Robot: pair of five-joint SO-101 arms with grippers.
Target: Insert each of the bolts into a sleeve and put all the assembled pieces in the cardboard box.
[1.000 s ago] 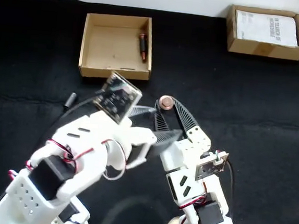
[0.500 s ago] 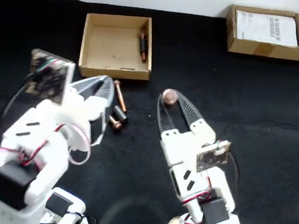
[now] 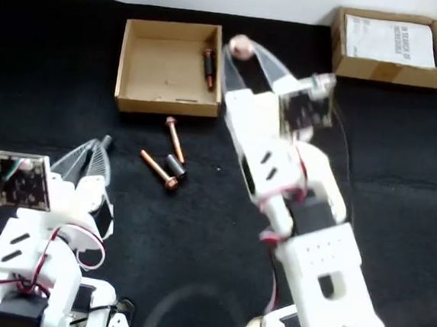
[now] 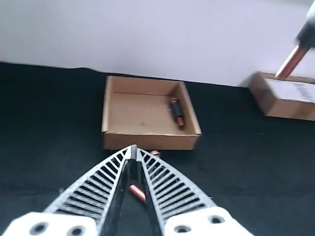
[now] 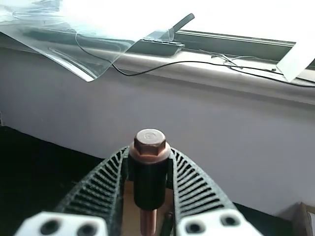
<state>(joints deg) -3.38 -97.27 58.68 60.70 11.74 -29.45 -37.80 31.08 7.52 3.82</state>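
Since the last frame, right pincer (image 3: 241,49) swung from mid-tabletop to beside the cardboard box (image 3: 166,105), right rim, clamping sleeved bolt (image 3: 240,46).
Left wrist: left pincer (image 4: 133,151) closed, empty.
Right wrist: bolt head above sleeve.
Delivery step, probably; next, centre over box, then open.

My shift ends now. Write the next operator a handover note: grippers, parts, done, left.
Left gripper: shut, empty, over the table's near left side.
Right gripper: shut on a sleeved bolt, held up by the cardboard box's right wall.
Done: one assembled piece lies in the box.
Left: box the held one; then one bolt, a second bolt and two loose sleeves on the table before the box.
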